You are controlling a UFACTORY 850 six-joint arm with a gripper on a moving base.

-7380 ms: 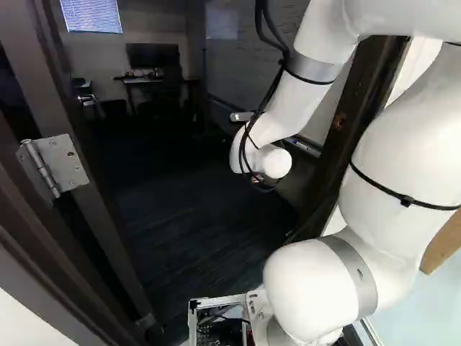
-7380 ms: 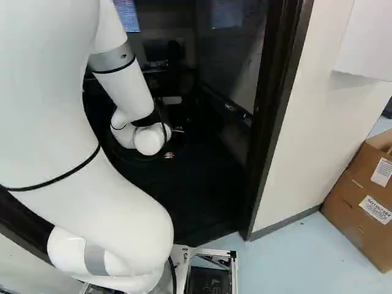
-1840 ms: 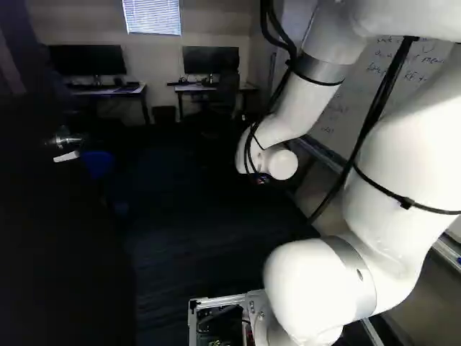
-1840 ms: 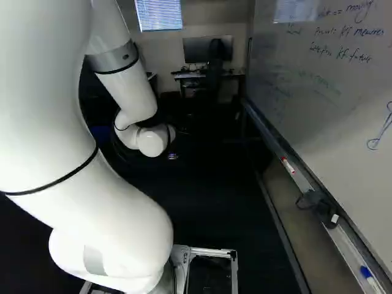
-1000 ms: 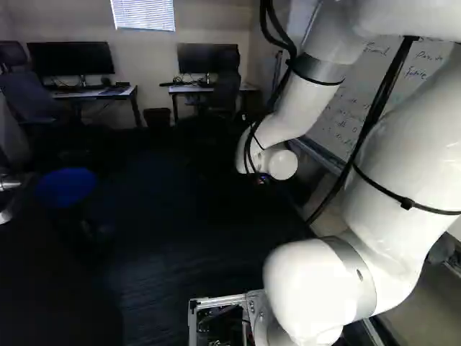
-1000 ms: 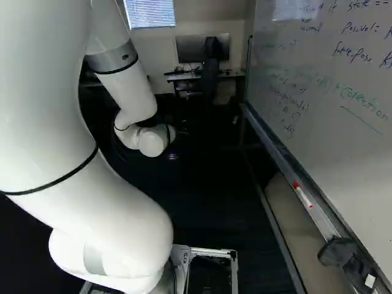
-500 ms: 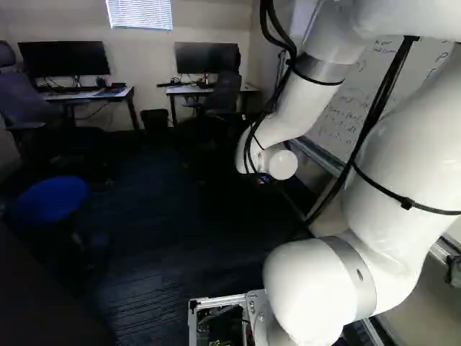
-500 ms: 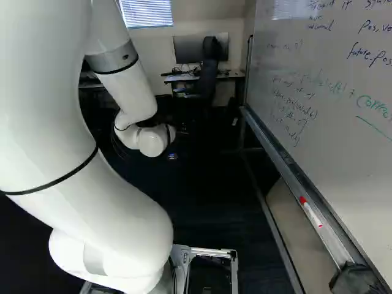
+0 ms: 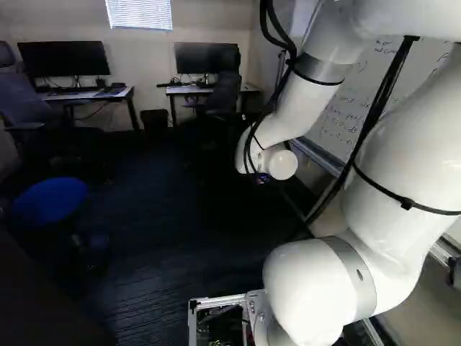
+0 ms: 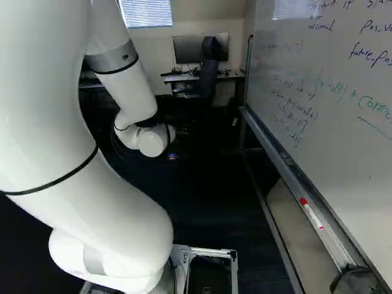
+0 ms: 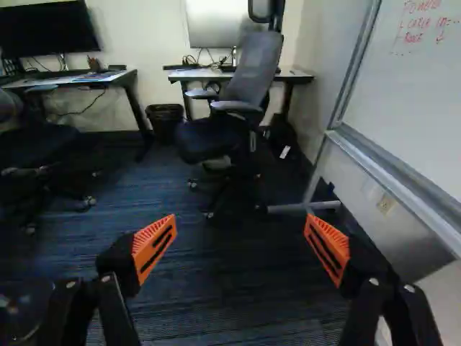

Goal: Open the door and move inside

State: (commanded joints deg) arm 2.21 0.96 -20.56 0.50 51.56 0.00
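Door [image 9: 36, 310], as I judge the dark, flat shape with a slanting edge at the near left corner of the left base view, stands beside the base; it is too dim to be sure of. The way in seems already open, so the step in hand is driving, and it looks close to done. Next along, the round blue plastic seat [image 9: 50, 200] sits low on the left; give it room and avoid swinging that way until the base's rear has passed the door. Beyond it, the small black bin [image 9: 154, 120] stands between two desks, a fair guide for a straight, slow roll over the dark striped carpet [image 9: 162, 238]. The grey mesh office chair [image 11: 248, 79] is ahead of the gripper [image 11: 240, 229], and its wheeled foot reaches into the path, so stop well short. The gripper's black fingers with ribbed orange pads [image 11: 153, 247] are spread wide, with nothing between them; no grip is called for now. The white jointed arm [image 9: 302, 94] is best kept folded as it is. Farthest right, the white whiteboard [image 10: 318, 104] has a grey metal ledge [image 10: 278, 160] that could catch the elbow or frame: keep parallel to it, and turn only gently.
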